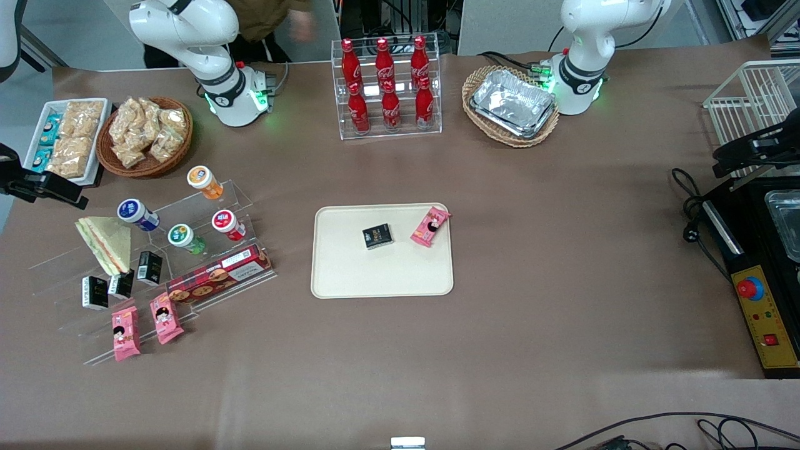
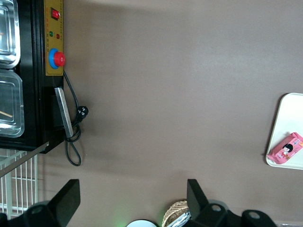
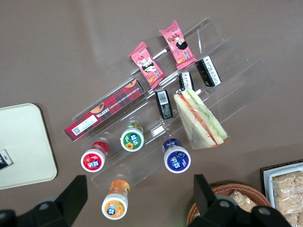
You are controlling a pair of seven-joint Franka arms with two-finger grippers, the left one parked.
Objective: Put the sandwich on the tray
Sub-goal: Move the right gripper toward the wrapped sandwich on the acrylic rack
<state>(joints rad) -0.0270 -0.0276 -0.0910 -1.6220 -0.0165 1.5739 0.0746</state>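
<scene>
The sandwich (image 1: pixel 106 244), a triangular wedge in clear wrap with green, red and orange layers, lies on the clear stepped shelf toward the working arm's end of the table. It also shows in the right wrist view (image 3: pixel 201 120). The cream-beige tray (image 1: pixel 381 275) lies at the table's middle and holds a small black box (image 1: pixel 377 235) and a pink snack packet (image 1: pixel 430 226). One end of the tray (image 3: pixel 23 142) shows in the right wrist view. My right gripper (image 3: pixel 140 198) hangs high above the shelf, open and empty, well clear of the sandwich.
The shelf (image 1: pixel 187 275) also holds small capped bottles, black boxes, pink packets and a red cookie box (image 1: pixel 219 275). A wicker basket of snack bags (image 1: pixel 145 134) and a white dish (image 1: pixel 65 137) stand beside it. A cola bottle rack (image 1: pixel 387 87) and a basket of foil trays (image 1: pixel 512 103) stand farther back.
</scene>
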